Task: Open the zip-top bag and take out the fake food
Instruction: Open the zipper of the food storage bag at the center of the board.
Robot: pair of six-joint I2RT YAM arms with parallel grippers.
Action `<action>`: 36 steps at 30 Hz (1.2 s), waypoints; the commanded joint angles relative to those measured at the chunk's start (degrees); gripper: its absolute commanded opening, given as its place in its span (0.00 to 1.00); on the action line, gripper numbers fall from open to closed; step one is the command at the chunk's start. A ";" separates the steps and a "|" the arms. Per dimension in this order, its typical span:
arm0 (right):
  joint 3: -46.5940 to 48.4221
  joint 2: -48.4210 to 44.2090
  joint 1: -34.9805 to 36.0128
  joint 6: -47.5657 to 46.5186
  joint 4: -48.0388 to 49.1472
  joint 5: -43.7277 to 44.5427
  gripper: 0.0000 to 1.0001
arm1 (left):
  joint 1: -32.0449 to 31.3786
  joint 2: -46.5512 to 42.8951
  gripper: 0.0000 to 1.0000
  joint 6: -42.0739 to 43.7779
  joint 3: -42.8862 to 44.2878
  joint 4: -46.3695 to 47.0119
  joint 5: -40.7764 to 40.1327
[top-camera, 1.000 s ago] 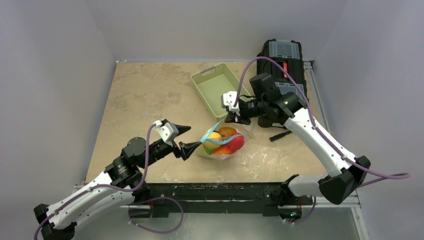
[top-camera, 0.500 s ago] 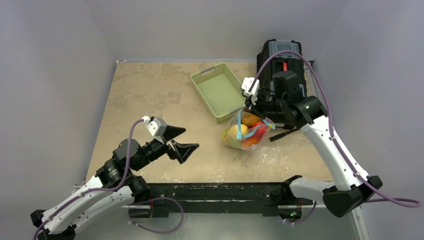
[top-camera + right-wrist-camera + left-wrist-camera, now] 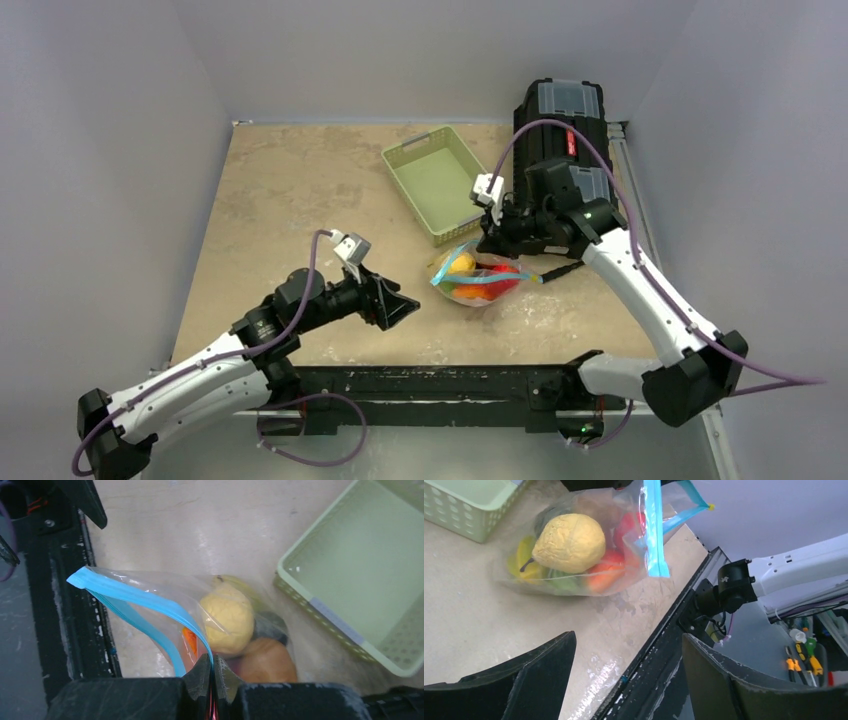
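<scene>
So the right claw [image 3: 211, 672] is pinched tight on the zip-top bag [image 3: 478, 282] by its blue strip, right by the green basket [image 3: 440, 185] corner, right of centre. The fake food [image 3: 462, 266] sits inside. The left claw [image 3: 396, 306] is spread, apart from the bag, with open worktop [image 3: 290, 200] left and far.

The left claw [image 3: 400, 305] has swung toward the zip-top bag [image 3: 480, 283].
</scene>
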 commanded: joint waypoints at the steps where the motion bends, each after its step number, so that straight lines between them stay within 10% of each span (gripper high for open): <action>1: -2.52 3.22 2.18 0.33 2.12 -9.01 0.00 | -0.35 0.39 0.76 -6.20 -1.07 7.38 4.54; 36: -3.67 8.33 6.29 8.74 19.51 -14.49 0.00 | -8.95 2.25 0.88 -23.74 -10.82 16.26 -15.57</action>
